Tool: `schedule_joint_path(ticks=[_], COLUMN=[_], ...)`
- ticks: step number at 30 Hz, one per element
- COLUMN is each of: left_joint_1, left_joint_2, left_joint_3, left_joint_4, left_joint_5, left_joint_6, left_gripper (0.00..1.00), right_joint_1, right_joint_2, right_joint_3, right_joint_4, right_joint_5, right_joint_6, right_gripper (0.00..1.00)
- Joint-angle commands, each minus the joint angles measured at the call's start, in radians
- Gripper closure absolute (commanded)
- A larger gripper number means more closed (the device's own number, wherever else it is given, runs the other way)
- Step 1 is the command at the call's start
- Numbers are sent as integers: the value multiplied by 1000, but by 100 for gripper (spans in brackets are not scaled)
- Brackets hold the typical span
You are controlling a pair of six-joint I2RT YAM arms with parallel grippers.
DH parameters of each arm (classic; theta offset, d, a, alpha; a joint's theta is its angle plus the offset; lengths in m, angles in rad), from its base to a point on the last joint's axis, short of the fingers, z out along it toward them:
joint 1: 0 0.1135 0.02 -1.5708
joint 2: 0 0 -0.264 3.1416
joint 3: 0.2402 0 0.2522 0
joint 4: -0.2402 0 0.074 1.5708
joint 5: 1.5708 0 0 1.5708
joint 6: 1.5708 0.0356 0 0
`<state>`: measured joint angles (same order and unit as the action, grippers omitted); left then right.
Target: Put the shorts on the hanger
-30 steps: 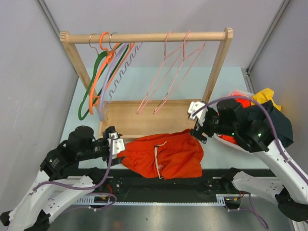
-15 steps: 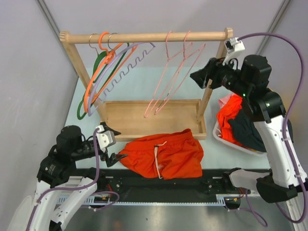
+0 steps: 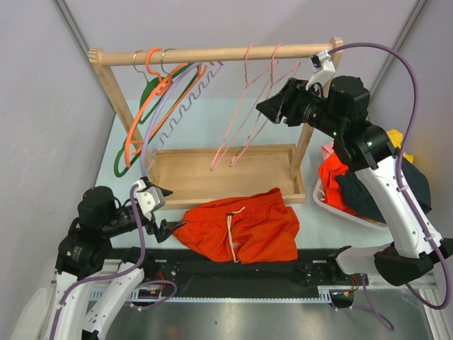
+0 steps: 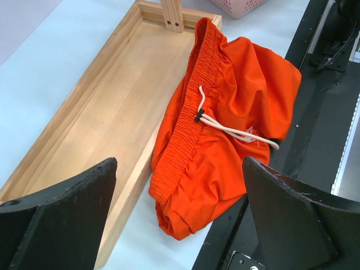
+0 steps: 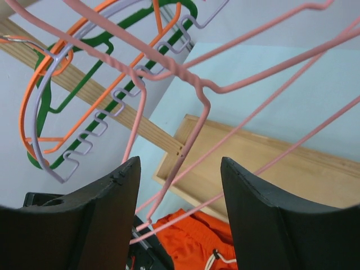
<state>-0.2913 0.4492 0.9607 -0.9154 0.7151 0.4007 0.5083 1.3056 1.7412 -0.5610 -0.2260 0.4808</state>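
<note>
The orange-red shorts point(image 3: 237, 230) lie crumpled on the table in front of the wooden tray, white drawstring up; they also show in the left wrist view point(image 4: 225, 118). Two pale-pink wire hangers point(image 3: 249, 106) hang on the rail. My right gripper point(image 3: 263, 108) is open, high up by the pink hangers. In the right wrist view a pink hanger wire point(image 5: 194, 126) runs between its open fingers point(image 5: 180, 163); I cannot tell if they touch. My left gripper point(image 3: 166, 210) is open and empty, just left of the shorts' waistband end point(image 4: 180, 163).
The wooden rack's rail point(image 3: 212, 54) also carries an orange hanger point(image 3: 152, 106), a green one point(image 3: 138, 117) and a lilac one point(image 3: 177, 99). Its tray base point(image 3: 212, 173) lies behind the shorts. A white basket point(image 3: 340, 209) of clothes stands right. A black rail point(image 3: 233, 273) lines the front edge.
My right arm has risen from beside the shorts to the rail and moved left up to the pink hangers. My left gripper has stayed beside the shorts. The hangers have swung.
</note>
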Motion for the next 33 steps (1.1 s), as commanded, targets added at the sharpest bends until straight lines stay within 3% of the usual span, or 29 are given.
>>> schedule_joint_path(ticks=[1,11,16,24,33], left_joint_1=[12,14,12,12,12], left_joint_2=[2,-4,-10,3,49], left_joint_3=[-2,-2,4,52,96], left_joint_4=[21,18,6,-45,-74], left_joint_5=[26,4,-19,-17,10], left_joint_6=[-5,21,26,21,62], left_gripper=[3,2,1,0,0], right_joint_1=[16,-22,-22,-45,-109], right_joint_2=[-8,24,29,-20,-104], right_joint_3=[1,-46,-45,-48,-100], right_joint_4=[111,164,239,240,237], right_joint_5=[54,11,-93,-90,-173], right_joint_6=[22,120,157,173,160], right_gripper=[37,45,69,99,100])
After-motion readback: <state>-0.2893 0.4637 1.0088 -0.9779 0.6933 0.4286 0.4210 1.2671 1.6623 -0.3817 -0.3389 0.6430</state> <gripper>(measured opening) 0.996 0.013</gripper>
